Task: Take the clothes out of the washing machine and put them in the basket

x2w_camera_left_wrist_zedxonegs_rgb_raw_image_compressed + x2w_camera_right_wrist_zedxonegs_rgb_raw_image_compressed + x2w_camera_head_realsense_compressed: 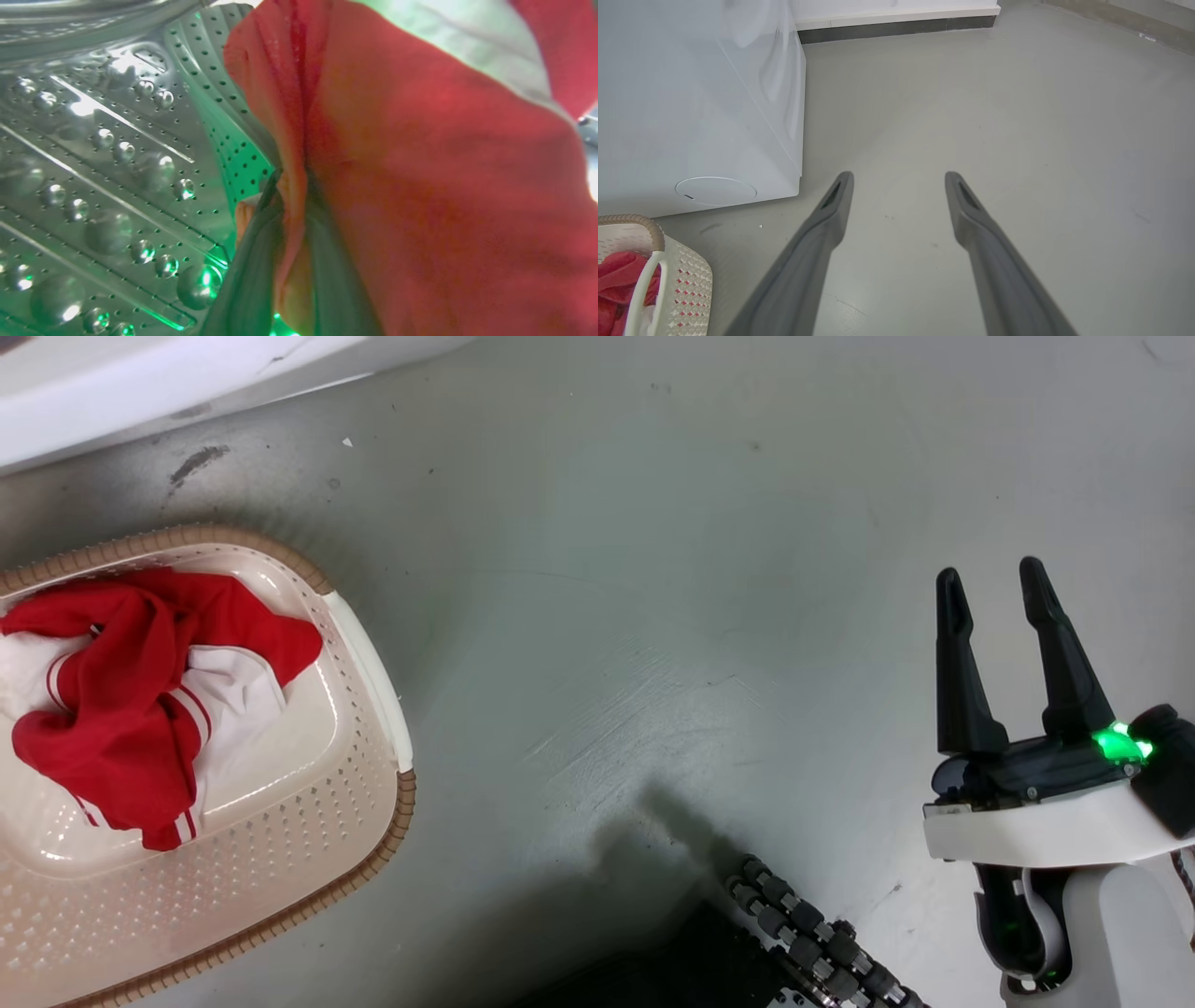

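Inside the washing machine, against its perforated steel drum, the left gripper had its jaws pinched on a fold of a red garment. Just in front of the washing machine stood the basket, holding red-and-white clothes. Further out from the washing machine, the right gripper hung over the grey floor with its jaws spread apart.
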You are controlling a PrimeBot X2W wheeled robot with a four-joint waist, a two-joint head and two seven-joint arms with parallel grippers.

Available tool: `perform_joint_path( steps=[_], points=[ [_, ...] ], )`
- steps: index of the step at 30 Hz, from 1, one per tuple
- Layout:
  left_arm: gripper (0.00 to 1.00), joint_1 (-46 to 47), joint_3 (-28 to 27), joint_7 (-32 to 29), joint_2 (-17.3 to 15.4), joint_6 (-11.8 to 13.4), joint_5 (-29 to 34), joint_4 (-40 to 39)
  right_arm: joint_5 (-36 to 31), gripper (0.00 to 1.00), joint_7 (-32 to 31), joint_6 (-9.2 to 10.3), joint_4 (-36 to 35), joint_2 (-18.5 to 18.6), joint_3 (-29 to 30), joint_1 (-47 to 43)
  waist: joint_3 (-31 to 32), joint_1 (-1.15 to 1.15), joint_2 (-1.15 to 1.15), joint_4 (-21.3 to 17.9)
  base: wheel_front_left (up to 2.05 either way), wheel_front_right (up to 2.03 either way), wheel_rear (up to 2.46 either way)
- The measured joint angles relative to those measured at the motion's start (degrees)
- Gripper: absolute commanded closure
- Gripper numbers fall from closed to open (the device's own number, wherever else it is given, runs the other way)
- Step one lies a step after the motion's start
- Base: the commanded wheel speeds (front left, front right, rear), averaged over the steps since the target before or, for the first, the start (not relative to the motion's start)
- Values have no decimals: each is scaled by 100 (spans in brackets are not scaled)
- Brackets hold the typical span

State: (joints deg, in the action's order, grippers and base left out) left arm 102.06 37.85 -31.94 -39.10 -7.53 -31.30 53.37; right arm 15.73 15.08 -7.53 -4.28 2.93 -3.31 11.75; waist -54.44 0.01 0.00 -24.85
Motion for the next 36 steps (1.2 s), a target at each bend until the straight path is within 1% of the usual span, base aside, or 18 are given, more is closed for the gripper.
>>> perform_joint_path(
  steps=[7,12,21,25,32,35,36],
  points=[
    [100,-42,205,653,-191,1,-179,-104,-121,0,-1,0,41,0,-41,222,173,0,0,18,0,0,0],
    [100,-450,234,1332,-80,1,-523,-99,-388,0,0,0,92,-1,183,268,425,-1,0,178,0,0,0],
    [100,-1743,409,2572,11,1,-1095,10,-769,0,-1,0,227,-3,471,257,1232,-1,0,618,0,0,0],
    [100,-2394,498,3085,127,1,-1322,-40,-981,0,0,0,291,-3,560,179,1658,-1,0,826,0,0,0],
    [100,-3385,665,4091,382,4,-1393,-189,-1293,0,-1,0,420,-4,619,-40,2412,-1,0,1203,0,0,0],
    [100,-3793,658,4443,463,64,-1417,-282,-1382,0,0,0,470,-4,633,-153,2747,-1,0,1345,0,0,0],
    [100,-4196,654,4631,481,212,-1316,-533,-1424,0,0,0,536,-4,655,-276,3081,-2,0,1465,0,0,0]
  ],
)
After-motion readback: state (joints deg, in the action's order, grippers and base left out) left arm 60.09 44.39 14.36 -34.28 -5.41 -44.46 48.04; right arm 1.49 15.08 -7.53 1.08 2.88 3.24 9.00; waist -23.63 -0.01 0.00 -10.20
